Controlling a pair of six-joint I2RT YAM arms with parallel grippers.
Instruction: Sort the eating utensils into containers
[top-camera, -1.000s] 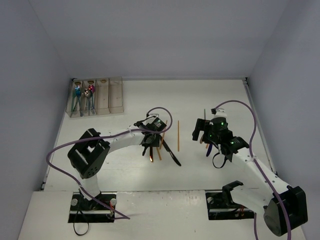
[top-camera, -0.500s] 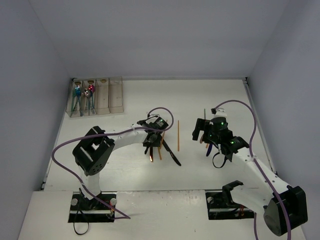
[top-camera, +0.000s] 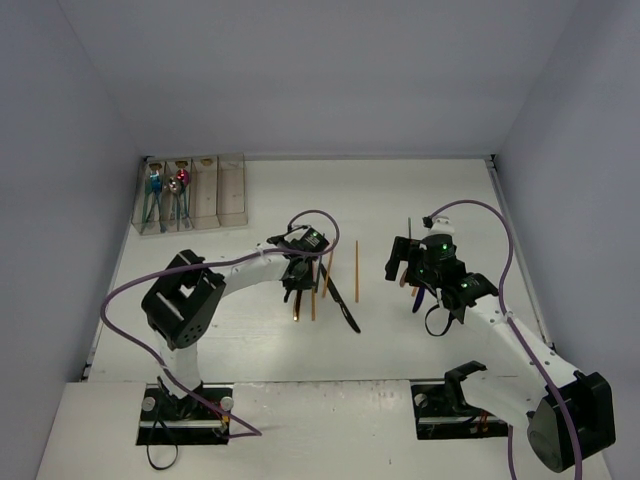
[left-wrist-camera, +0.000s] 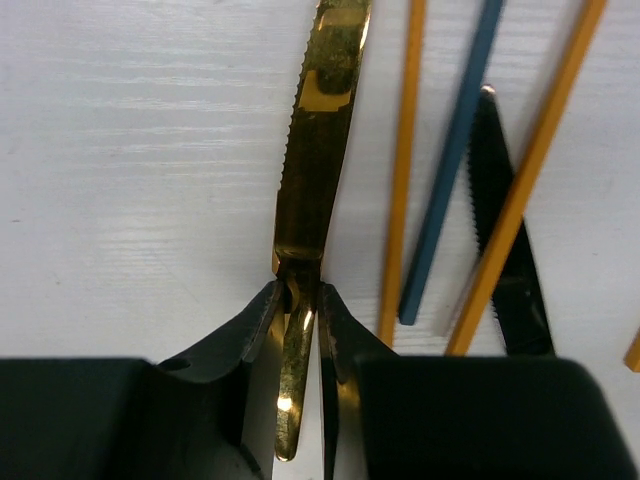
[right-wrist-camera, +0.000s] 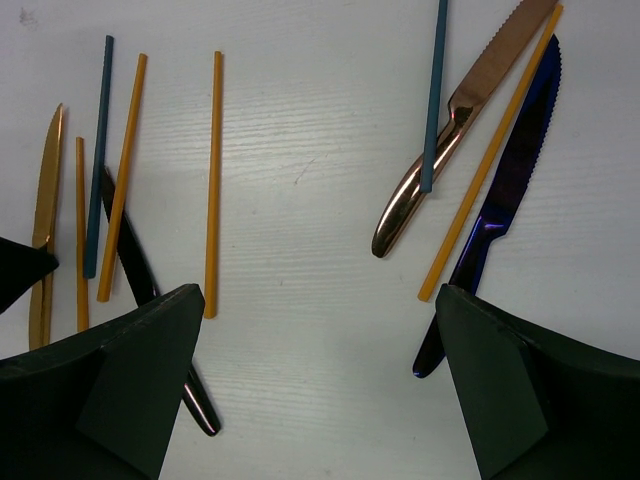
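Note:
My left gripper (left-wrist-camera: 300, 300) is shut on the handle of a gold knife (left-wrist-camera: 320, 130) that lies flat on the table, blade pointing away. Beside it lie two orange sticks (left-wrist-camera: 400, 170), a teal stick (left-wrist-camera: 455, 170) and a black knife (left-wrist-camera: 505, 250). My right gripper (right-wrist-camera: 315, 340) hangs wide open above bare table. A copper knife (right-wrist-camera: 460, 110), a blue knife (right-wrist-camera: 500, 200) and an orange stick (right-wrist-camera: 213, 180) lie around it. The containers (top-camera: 232, 190) stand at the far left. Their two left bins hold teal and pink utensils (top-camera: 166, 190).
A lone orange stick (top-camera: 357, 270) lies between the two arms. The grey walls close in the table at the left, back and right. Purple cables loop over both arms.
The left gripper's jaws have come together on the gold knife's handle, and the left wrist has shifted slightly away from me. The right arm has not moved.

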